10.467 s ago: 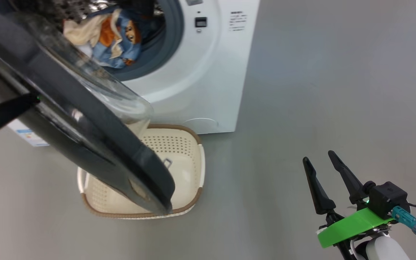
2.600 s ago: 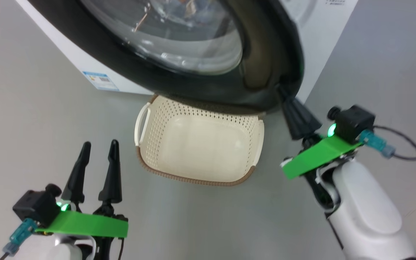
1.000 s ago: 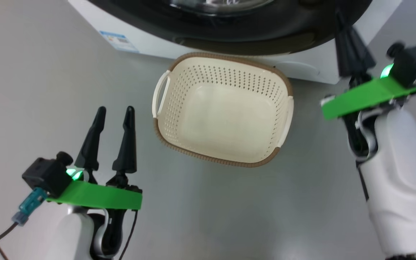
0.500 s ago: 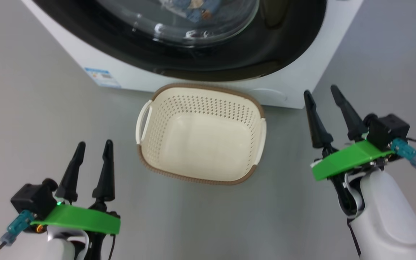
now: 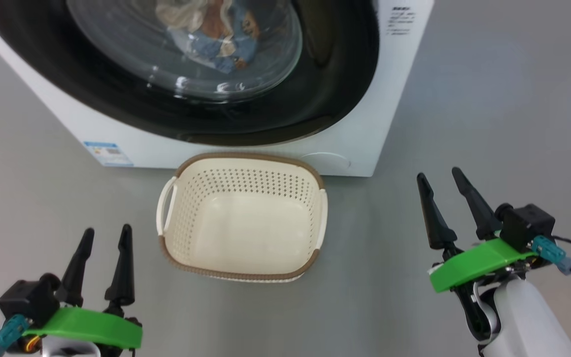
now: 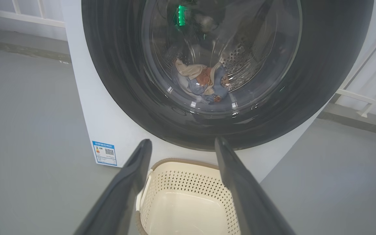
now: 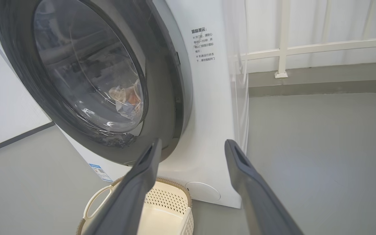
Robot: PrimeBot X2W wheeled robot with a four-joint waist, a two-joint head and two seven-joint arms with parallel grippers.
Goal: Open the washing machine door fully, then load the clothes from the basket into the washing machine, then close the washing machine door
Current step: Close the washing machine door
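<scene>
**Colleague:** Where do you have the door now?

**Me:** In my head view the washing machine door (image 5: pixel 335 84) takes the upper left and the centre of the frame. Its black rim lies against the white front of the washing machine (image 5: pixel 389 104), so it looks closed to me (the right wrist view shows the same from the side).

**Colleague:** And the clothes?

**Me:** The clothes (image 5: pixel 216 34) are behind the glass window, at the top centre, as one blue and cream heap inside the drum. I see them through the glass in my left wrist view too.

**Colleague:** The basket?

**Me:** The basket (image 5: pixel 246 157) stands on the grey floor (image 5: pixel 488 124) just in front of the machine, in the middle of the frame, and I see its bare cream bottom. The blue label sticker (image 5: pixel 108 153) is at its upper left.

**Colleague:** The pincers?

**Me:** The left gripper (image 5: pixel 108 229) is at the lower left, fingers spread, pinching nothing. The right gripper (image 5: pixel 437 173) is at the right side, also spread, with nothing between its fingers. Both are apart from the basket and from the door.
</scene>
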